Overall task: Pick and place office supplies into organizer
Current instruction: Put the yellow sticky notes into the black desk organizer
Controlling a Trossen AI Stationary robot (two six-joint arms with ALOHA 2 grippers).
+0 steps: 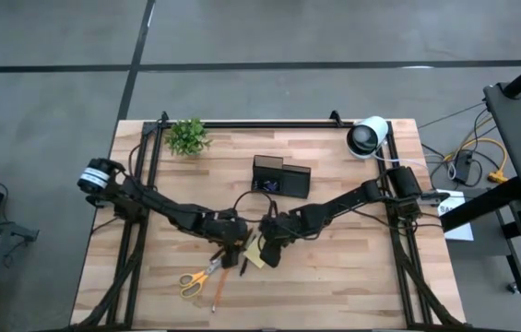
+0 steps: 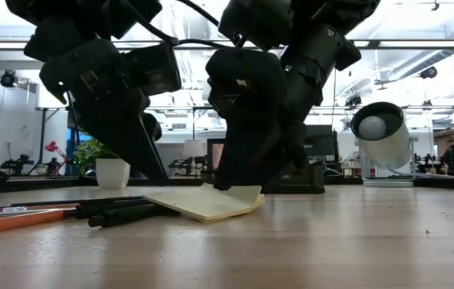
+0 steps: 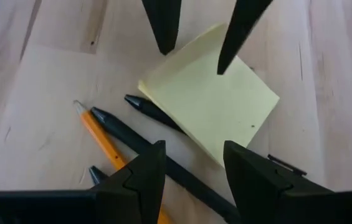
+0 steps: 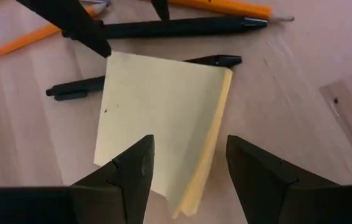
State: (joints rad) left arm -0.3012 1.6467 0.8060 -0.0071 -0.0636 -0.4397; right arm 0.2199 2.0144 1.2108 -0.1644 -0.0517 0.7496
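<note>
The yellow sticky-note pad (image 1: 254,255) lies tilted at the table's middle near side, propped on one dark pen, with another beside it. An orange pencil (image 3: 101,140) lies beside them. My left gripper (image 3: 194,168) is open and low over the pad's left corner (image 3: 222,158). My right gripper (image 4: 191,168) is open and faces it from the right, with its fingers either side of the pad's right corner (image 4: 191,193). The yellow-handled scissors (image 1: 195,279) lie nearer the near edge. The black mesh organizer (image 1: 281,175) stands beyond both grippers. My left gripper: one fingertip (image 4: 95,43) stands at a corner of the pad (image 4: 110,59), but whether it touches I cannot tell. My right gripper: one fingertip (image 3: 225,59) hangs over the pad's top sheet and the other (image 3: 163,43) at its edge; touch cannot be told.
A small green plant (image 1: 187,136) stands at the far left. A white lamp stands at the far right. Black frame rails (image 1: 136,231) run along both table sides. Bare wood (image 1: 334,277) lies to the near right of the pad.
</note>
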